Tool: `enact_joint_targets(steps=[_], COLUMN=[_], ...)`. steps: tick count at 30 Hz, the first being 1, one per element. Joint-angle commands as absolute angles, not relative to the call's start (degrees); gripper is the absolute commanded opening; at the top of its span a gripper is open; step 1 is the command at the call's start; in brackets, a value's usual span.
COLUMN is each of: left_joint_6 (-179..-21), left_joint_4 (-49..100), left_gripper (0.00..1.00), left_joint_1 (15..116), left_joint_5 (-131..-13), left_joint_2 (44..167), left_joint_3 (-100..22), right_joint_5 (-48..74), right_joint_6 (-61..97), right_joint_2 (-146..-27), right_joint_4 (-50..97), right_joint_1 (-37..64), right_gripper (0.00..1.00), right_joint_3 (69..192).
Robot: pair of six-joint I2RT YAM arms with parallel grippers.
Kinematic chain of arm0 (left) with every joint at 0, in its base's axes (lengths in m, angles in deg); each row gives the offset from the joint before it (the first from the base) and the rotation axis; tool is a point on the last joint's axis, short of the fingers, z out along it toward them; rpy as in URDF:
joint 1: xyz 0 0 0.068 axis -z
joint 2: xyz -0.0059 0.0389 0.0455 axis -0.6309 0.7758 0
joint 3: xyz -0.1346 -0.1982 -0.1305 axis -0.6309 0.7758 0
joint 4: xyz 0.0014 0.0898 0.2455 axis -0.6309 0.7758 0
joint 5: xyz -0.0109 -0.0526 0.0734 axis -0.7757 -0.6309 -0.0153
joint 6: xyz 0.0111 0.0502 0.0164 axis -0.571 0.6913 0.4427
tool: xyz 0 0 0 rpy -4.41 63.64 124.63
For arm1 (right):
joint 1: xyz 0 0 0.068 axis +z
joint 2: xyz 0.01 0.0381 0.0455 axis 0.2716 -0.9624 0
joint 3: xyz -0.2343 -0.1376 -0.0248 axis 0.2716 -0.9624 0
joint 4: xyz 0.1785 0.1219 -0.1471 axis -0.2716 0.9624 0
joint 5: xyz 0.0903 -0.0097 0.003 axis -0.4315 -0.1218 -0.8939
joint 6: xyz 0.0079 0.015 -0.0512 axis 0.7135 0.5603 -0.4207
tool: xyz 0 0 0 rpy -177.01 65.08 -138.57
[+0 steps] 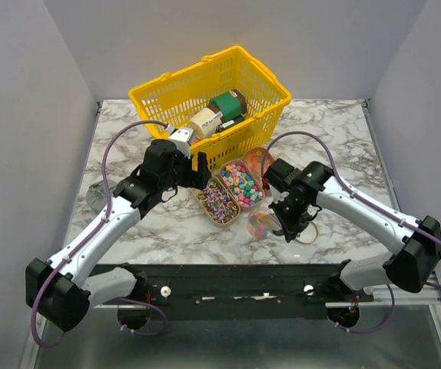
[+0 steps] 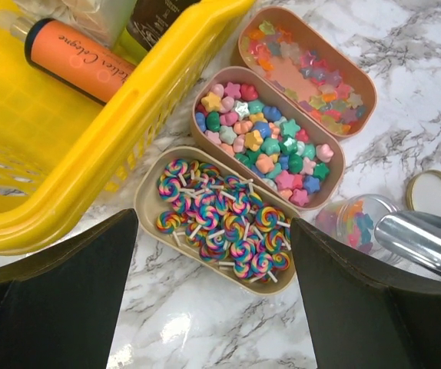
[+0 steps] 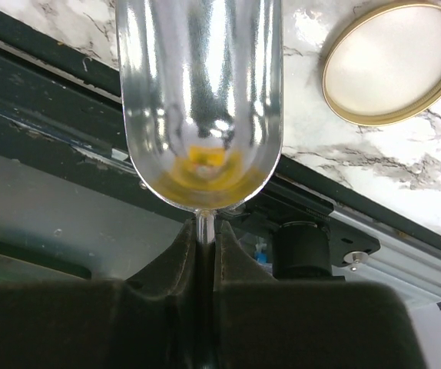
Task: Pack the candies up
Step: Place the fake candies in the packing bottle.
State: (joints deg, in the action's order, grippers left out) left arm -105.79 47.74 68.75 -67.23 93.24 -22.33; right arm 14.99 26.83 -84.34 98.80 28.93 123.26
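Left gripper (image 2: 213, 265): jaws spread wide, holding nothing, hanging over the marble table (image 2: 205, 330). Straight ahead, between its two fingers (image 2: 59, 300), sits an oval tray (image 2: 145, 204) full of swirl-lollipop candies (image 2: 220, 223). Beyond that is a second oval tray (image 2: 339, 163) heaped with star-shaped sweets, then a third tray (image 2: 288, 75) thinly strewn with translucent ones. The three lie close side by side.

Left of the jaws is a yellow basket (image 2: 128, 115) with an orange bottle (image 2: 74, 58) inside. Its wall is just beside the trays.

Just ahead of the right finger stands a small clear jar (image 2: 355, 223), open, with a few candies in it. A gold-rimmed lid (image 2: 434, 192) lies flat just past it.

Right gripper (image 3: 205, 234): jaws pinched narrow on the thin handle of a shiny metal scoop (image 3: 197, 100). The bowl juts out ahead of the jaws and shows a small yellow patch at its base, candy or reflection, cannot tell. The lid lies ahead and to the right. From above, the scoop hangs just beside the jar.
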Motion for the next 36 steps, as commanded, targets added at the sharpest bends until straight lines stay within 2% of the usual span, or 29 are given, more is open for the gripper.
enact_joint_targets(steps=[1,8,12,22,27,36], left_joint_6=[-106.29,-105.5,-104.8,-107.17,-106.64,-104.97], left_joint_4=[46.07,46.15,44.93,37.55,34.47,33.68], left_gripper=[0.93,0.93,0.93,0.98,0.98,0.97], left_joint_1=[68.47,68.39,68.39,68.47,69.0,71.81], left_joint_5=[-68.82,-69.25,-70.92,-84.89,-88.93,-90.79], left_joint_2=[93.34,94.66,95.98,102.91,107.4,112.15], left_joint_3=[-20.94,-21.11,-22.17,-27.17,-28.76,-28.68], right_joint_5=[14.49,16.68,17.83,19.42,16.61,13.96], right_joint_6=[27.39,28.35,27.13,19.83,19.48,19.83], right_joint_2=[-84.31,-84.57,-85.63,-88.79,-87.21,-84.67], right_joint_4=[107.43,108.84,104.29,93.64,85.91,82.48], right_joint_1=[29.33,29.33,29.41,29.33,29.41,29.41], right_gripper=[0.01,0.01,0.01,0.01,0.01,0.01], right_joint_3=[126.7,130.65,135.66,140.33,138.14,135.15])
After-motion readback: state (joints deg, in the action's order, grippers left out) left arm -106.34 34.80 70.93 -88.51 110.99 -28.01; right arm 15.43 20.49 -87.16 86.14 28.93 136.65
